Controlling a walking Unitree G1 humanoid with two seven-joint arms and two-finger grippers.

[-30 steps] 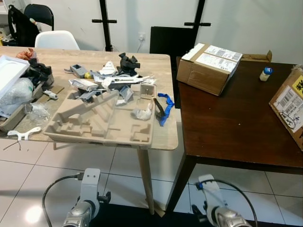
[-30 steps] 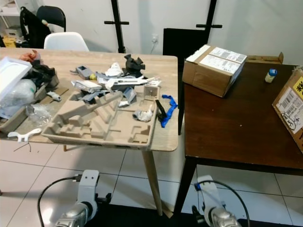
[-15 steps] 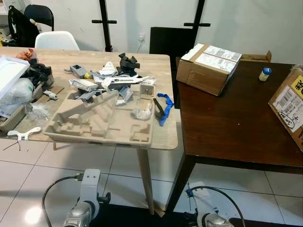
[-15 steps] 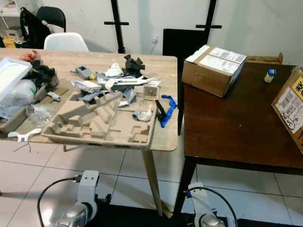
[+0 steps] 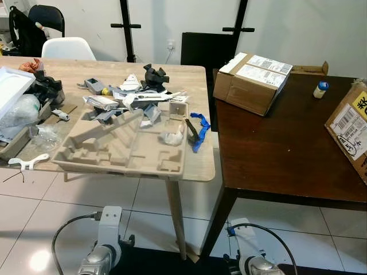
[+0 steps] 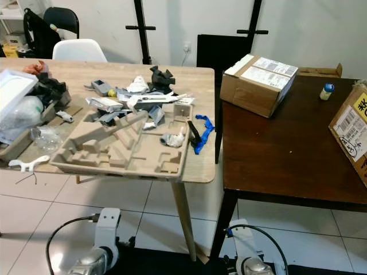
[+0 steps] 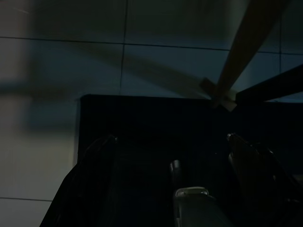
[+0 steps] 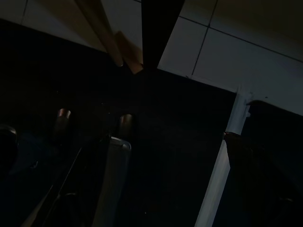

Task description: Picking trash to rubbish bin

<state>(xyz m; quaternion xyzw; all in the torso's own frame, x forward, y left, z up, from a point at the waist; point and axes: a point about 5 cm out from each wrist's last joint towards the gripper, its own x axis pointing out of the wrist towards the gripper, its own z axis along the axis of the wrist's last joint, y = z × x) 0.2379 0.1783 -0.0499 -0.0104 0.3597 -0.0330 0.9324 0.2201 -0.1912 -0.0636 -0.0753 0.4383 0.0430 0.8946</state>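
Ahead, we see the trash (image 5: 137, 100) heaped on the light wooden counter (image 5: 198, 163): grey wrappers, white scraps and a black gadget, lying behind and partly inside a moulded pulp tray (image 5: 123, 146) near the counter's front edge, with a blue strip (image 5: 199, 127) just beside the tray's right side. A dark wooden counter (image 5: 281, 154) stands across a narrow gap on the right, carrying a cardboard box (image 5: 252, 82) and a small bottle (image 5: 320, 89). Both arms hang low over the tiled floor (image 5: 34, 200), well below and apart from the trash. In the dim left wrist view, the left gripper (image 7: 173, 156) has its fingers (image 7: 97, 161) spread wide, holding nothing. The right gripper (image 8: 156, 156) also shows its fingers (image 8: 222, 175) parted and empty, above a dark mat (image 8: 156, 118).
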